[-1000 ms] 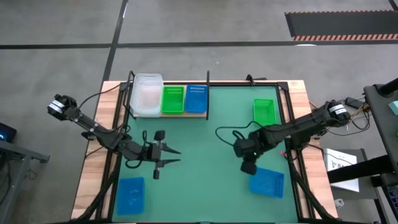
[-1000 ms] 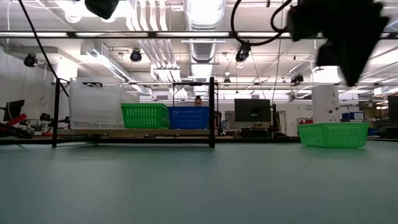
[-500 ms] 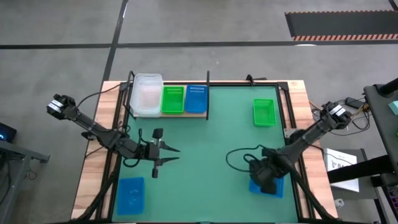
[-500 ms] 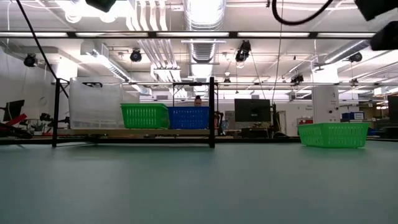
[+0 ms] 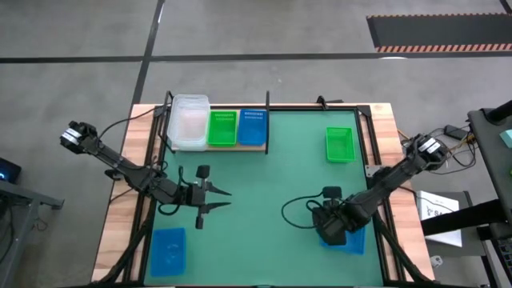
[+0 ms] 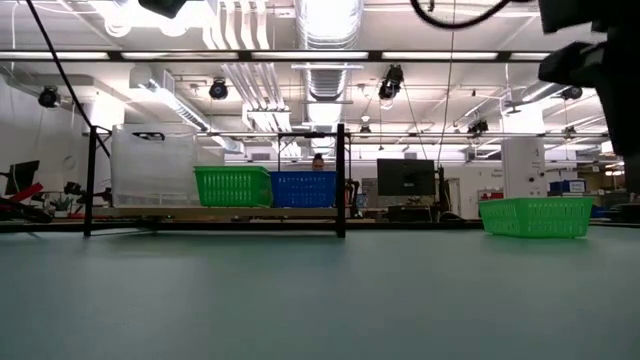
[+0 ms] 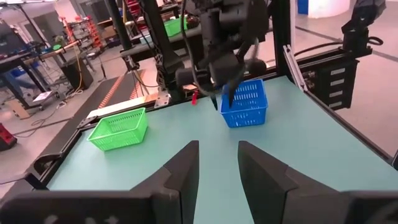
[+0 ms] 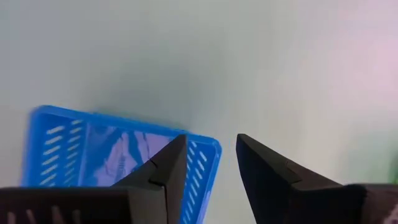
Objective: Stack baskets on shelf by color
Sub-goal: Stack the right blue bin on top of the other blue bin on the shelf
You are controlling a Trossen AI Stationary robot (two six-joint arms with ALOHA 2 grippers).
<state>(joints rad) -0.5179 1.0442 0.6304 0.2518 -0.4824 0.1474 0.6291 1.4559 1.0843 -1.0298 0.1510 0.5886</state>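
A wooden shelf (image 5: 218, 147) with black uprights stands at the far edge of the green mat (image 5: 264, 200), holding a row of three baskets: a clear stack (image 5: 189, 122) at its left end, a green basket (image 5: 222, 128) in the middle and a blue basket (image 5: 253, 126) at its right end. To the right of the shelf, near the mat's far right corner, a second green basket (image 5: 340, 144) sits alone. Well in front of the shelf, a blue basket (image 5: 169, 250) lies at the mat's near left corner and another blue basket (image 5: 348, 238) at its near right. The right gripper (image 5: 330, 233) hangs over that near-right basket's left edge, fingers parted and gripping nothing, one finger above the basket's corner and the other over bare mat. The left gripper (image 5: 226, 200) waits in front of the shelf above the open mat, its fingers spread and empty.
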